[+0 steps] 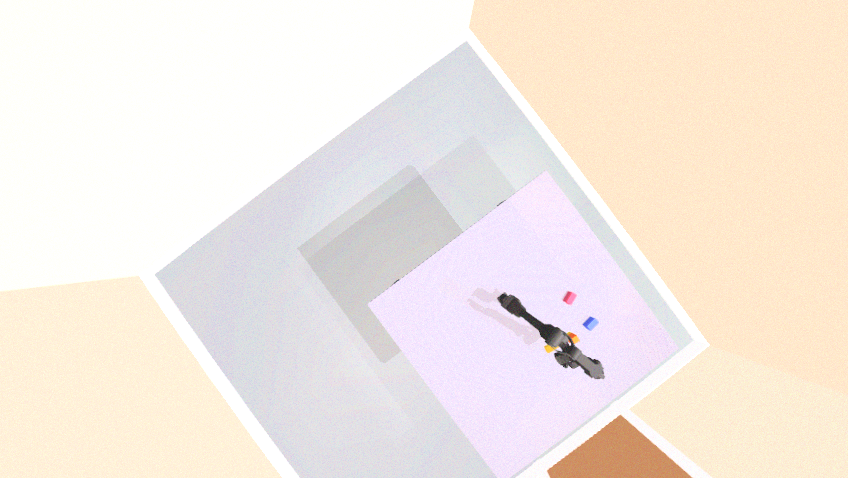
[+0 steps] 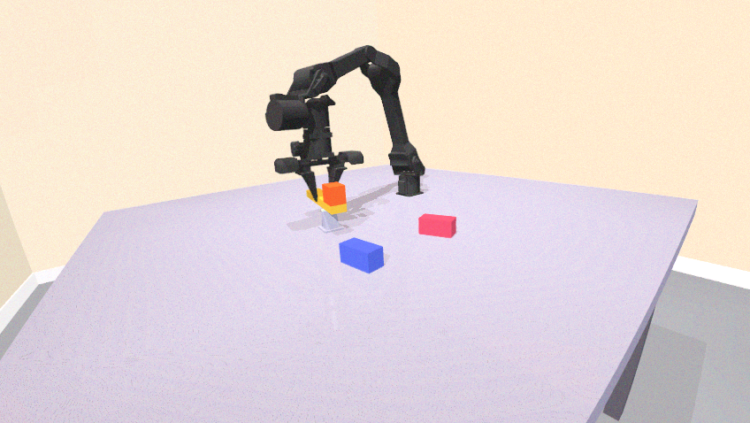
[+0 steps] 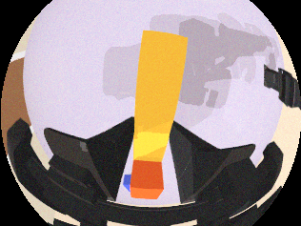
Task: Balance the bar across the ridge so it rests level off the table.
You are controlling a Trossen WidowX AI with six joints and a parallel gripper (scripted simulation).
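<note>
The yellow bar (image 1: 549, 348) (image 2: 338, 209) (image 3: 162, 85) carries an orange block (image 1: 573, 337) (image 2: 333, 194) (image 3: 147, 174) on one end. My gripper (image 2: 324, 191) (image 3: 152, 123) points down and is shut on the bar, with one finger on each side, near the block. The pale grey ridge (image 2: 329, 220) stands on the table under the bar in the exterior view. Its top is hidden by the bar, so I cannot tell whether they touch. The bar looks about level and is clear of the table. The ridge is hidden in the wrist view.
A blue block (image 1: 590, 323) (image 2: 361, 255) (image 3: 127, 181) lies on the table near the ridge, on the orange block's side. A red block (image 1: 569, 297) (image 2: 437, 226) lies farther off. The arm's base (image 2: 409, 185) stands behind on the lilac table (image 1: 439, 308) (image 2: 262, 341).
</note>
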